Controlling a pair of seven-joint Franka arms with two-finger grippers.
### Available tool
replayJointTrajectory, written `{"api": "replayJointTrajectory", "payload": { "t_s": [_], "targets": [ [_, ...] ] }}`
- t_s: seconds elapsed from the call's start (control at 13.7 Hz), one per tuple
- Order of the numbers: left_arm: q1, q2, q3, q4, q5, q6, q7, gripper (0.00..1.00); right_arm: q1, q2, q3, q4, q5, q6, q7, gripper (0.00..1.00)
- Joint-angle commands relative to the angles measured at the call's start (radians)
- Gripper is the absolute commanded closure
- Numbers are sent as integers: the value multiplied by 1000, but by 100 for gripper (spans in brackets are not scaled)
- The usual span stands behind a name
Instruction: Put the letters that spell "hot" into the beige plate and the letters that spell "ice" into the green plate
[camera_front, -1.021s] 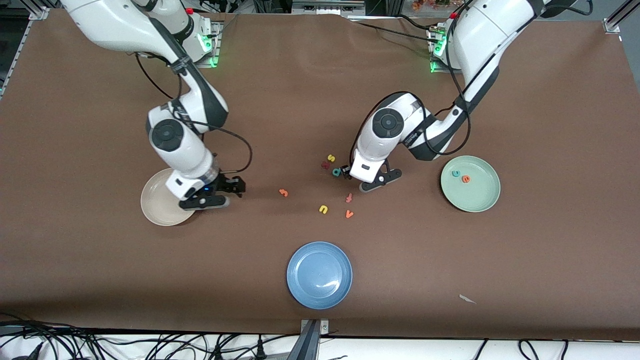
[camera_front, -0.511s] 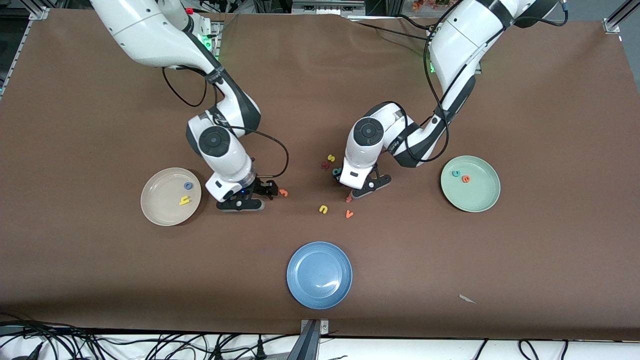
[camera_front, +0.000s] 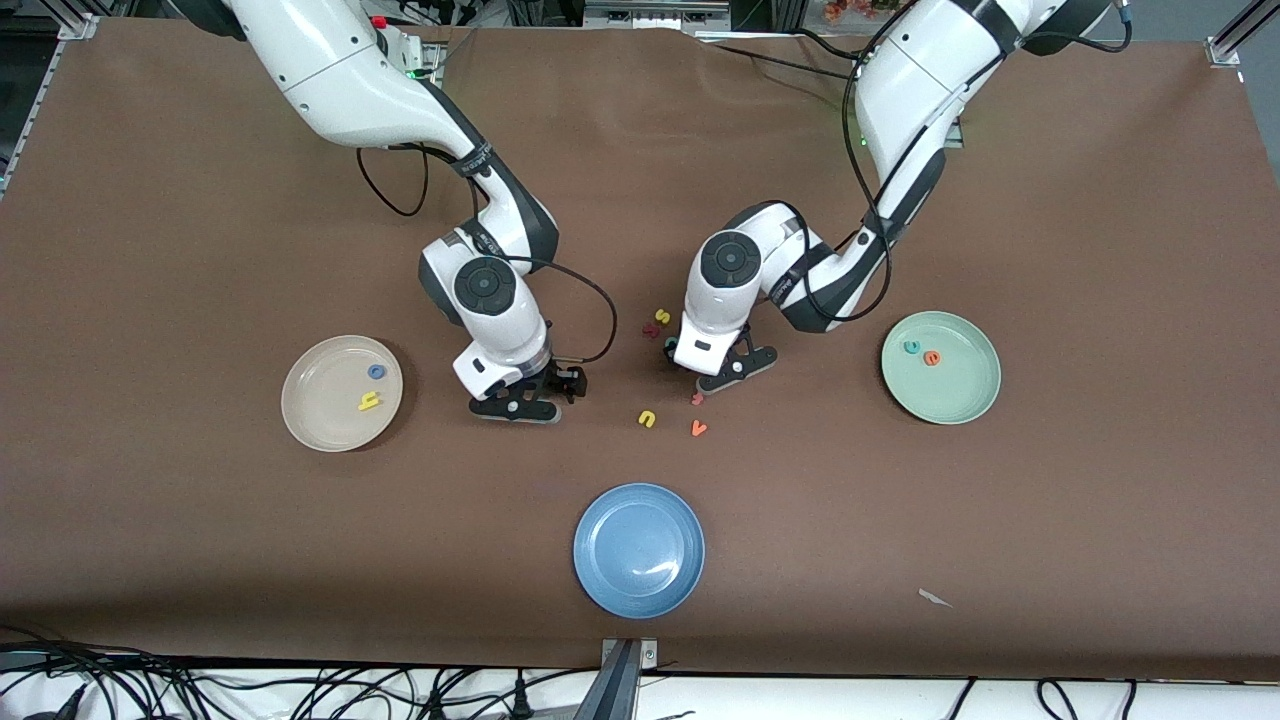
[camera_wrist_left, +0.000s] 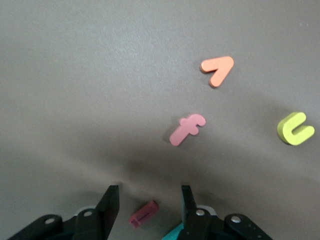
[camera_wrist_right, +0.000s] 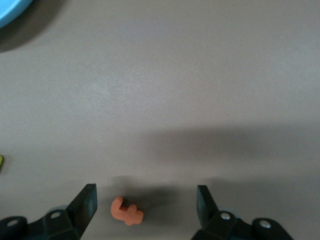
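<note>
The beige plate (camera_front: 318, 420) holds the blue o (camera_front: 376, 371) and the yellow h (camera_front: 369, 402). In the green plate (camera_front: 955, 400) lie the teal c (camera_front: 911, 347) and the orange e (camera_front: 932, 357). My right gripper (camera_wrist_right: 146, 205) stands open low over the table, and the orange t (camera_wrist_right: 126, 211) lies between its fingers, untouched. Low over the letter cluster, my left gripper (camera_wrist_left: 149, 196) is open astride the dark red i (camera_wrist_left: 144, 214), which lies flat on the table. The front view hides both the t and the i under the hands.
A teal letter (camera_wrist_left: 172, 232) lies against one left finger. Loose on the table are the reddish f (camera_front: 697, 398), the orange v (camera_front: 698, 428), the yellow u (camera_front: 647, 419) and the yellow s (camera_front: 662, 316). The blue plate (camera_front: 639, 550) sits nearest the front camera.
My right arm has swung from over the beige plate toward mid-table and now stands over the t. The left gripper has shifted slightly toward the right arm's end, over the i.
</note>
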Motion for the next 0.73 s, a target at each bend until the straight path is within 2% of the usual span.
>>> {"api": "replayJointTrajectory", "payload": {
  "t_s": [0.0,0.51,0.66],
  "targets": [
    [-17,7,12,7,76,-3,-37,42,17,20,-16,32,0,-8,49,11],
    [-11,8,13,-9,81,31,-42,44,32,43,-16,37,1,-8,119,11],
    [-11,8,13,-9,81,31,-42,51,39,44,-16,44,3,-8,123,11]
  ]
}}
